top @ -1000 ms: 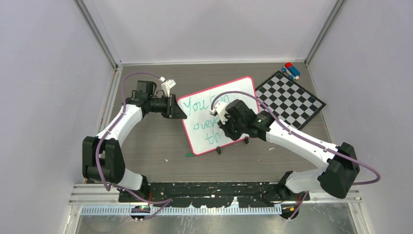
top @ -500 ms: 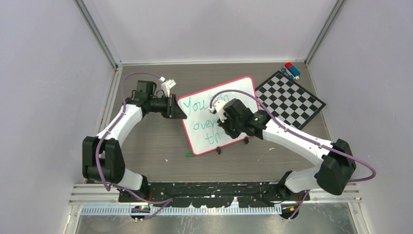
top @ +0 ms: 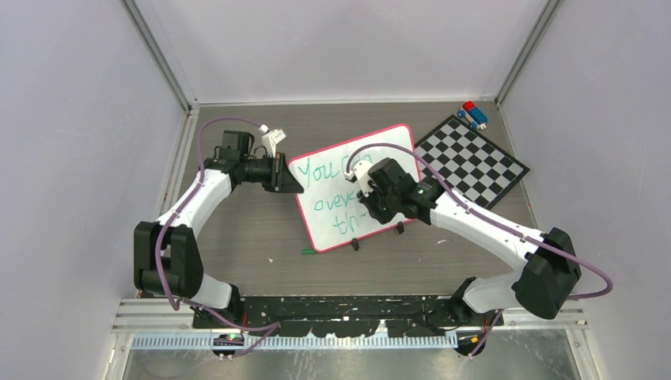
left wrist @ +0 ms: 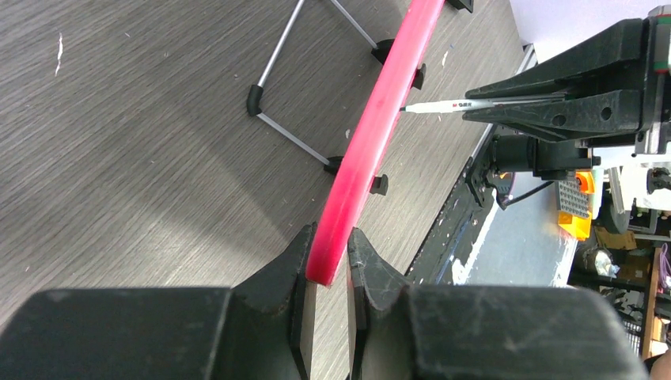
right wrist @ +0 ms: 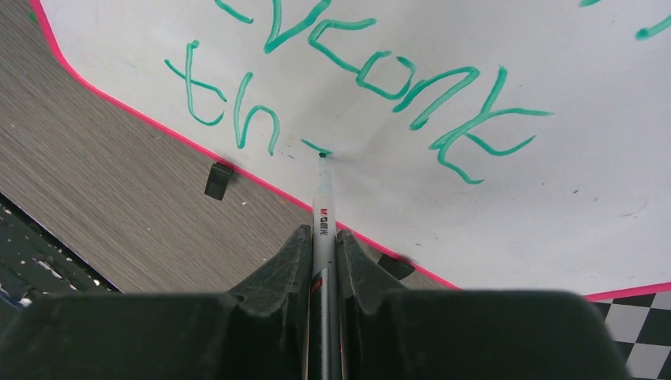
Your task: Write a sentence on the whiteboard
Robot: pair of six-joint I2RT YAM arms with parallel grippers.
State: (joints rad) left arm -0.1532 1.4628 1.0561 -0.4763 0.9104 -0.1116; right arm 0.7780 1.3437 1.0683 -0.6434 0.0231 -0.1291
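Note:
The whiteboard (top: 396, 150), white with a pink-red rim, stands tilted on the table. My left gripper (top: 294, 184) is shut on its left edge, and the red rim (left wrist: 372, 134) sits between the fingertips of that gripper (left wrist: 328, 241). Green handwriting, the sentence (top: 320, 172), runs in three lines; the right wrist view shows "th" and a short stroke on the last line (right wrist: 237, 111). My right gripper (top: 370, 212) is shut on a white marker (right wrist: 322, 190), its tip touching the board just after "th". In that view the right gripper (right wrist: 323, 233) is near the board's lower rim.
A black-and-white checkered board (top: 471, 162) lies at the right, with a small blue and red toy (top: 473, 115) beyond it. A green cap (top: 307, 252) lies on the table below the whiteboard. Two black clips (top: 355, 245) hang on its lower edge. Wire stand legs (left wrist: 277, 119) sit behind the board.
The right gripper has shifted slightly to the right along the third line with the marker. The left gripper and the whiteboard have not moved.

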